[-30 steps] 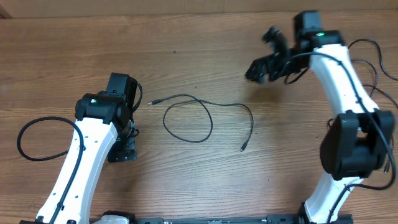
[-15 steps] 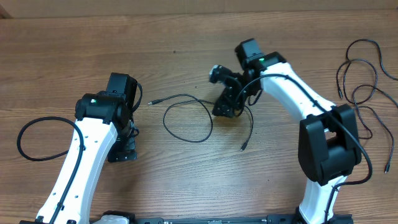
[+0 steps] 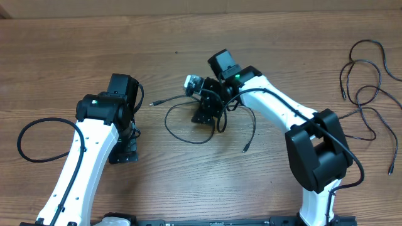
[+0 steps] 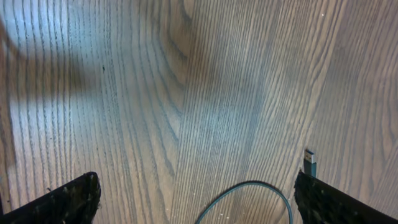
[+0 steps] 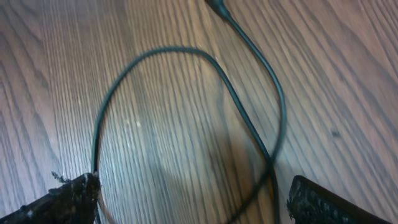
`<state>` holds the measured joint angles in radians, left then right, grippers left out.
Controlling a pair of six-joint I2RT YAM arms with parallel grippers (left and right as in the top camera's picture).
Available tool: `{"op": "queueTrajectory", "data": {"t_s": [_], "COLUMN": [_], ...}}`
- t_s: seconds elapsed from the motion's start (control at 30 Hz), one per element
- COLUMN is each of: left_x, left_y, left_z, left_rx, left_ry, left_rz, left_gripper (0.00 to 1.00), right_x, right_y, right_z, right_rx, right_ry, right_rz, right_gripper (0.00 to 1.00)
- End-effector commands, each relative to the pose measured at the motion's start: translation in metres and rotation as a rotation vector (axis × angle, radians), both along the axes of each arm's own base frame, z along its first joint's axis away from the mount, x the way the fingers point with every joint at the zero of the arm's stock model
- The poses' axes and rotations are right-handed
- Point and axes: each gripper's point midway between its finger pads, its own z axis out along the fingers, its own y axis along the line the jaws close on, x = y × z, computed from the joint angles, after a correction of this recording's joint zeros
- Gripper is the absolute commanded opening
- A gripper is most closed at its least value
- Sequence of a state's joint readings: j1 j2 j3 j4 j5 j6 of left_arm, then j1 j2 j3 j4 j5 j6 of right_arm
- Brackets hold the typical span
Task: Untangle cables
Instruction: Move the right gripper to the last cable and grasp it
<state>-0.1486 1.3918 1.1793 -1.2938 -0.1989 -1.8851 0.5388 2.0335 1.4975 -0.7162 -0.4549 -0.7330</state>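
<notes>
Over looped cable [image 5: 168, 48], our right gripper [image 3: 204, 112] arrives from far right, jaws spread wide, nothing held; left gripper [image 4: 199, 205] likewise spread, empty. We expect grasp next.

I get the overhead view from high above, looking straight down on the table [image 3: 188, 37], with both arms coming in from the bottom edge. My left wrist view sits low and faces down at the wood, its fingertips [image 4: 68, 199] in the bottom corners. My right wrist view is nearer, fingertips [image 5: 62, 199] framed the same way. Overhead and right wrist share the cable [image 3: 255, 129], which fills the close view [image 5: 168, 50]. Overhead and left wrist share its plug [image 3: 153, 103], at the right of the close view [image 4: 310, 163].
</notes>
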Motion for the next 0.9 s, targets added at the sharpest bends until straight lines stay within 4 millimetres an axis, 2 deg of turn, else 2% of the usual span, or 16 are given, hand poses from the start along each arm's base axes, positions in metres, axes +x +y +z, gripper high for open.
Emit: {"op": "queueTrajectory", "data": {"t_s": [0.0,0.13,0.3,0.63,0.87], "left_x": [0.002,0.002,0.002,0.002,0.002], "left_y": [0.004,0.004,0.004,0.004,0.004], "left_z": [0.009,0.009,0.009,0.009,0.009], "left_rx": [0.014,0.014,0.014,0.014,0.014], "left_ry": [-0.031,-0.031,-0.031,-0.031,-0.031], "left_rz": [-0.002,-0.002,-0.002,-0.002,-0.002], "left_gripper": [1.00,1.00,1.00,1.00,1.00], "right_x": [-0.006,-0.004,0.009,0.020,0.024], "right_y": [0.013,0.024,0.032,0.039,0.040], "right_z": [-0.018,-0.028,-0.033,-0.049,-0.070], "right_rx": [-0.004,0.005,0.029,0.048,0.041], "right_ry": [0.007,-0.015,-0.064,-0.095,-0.092], "right_rz": [0.037,0.053,0.051,0.049,0.047], "right_gripper": [0.95,0.93,0.85,0.81,0.76]}}
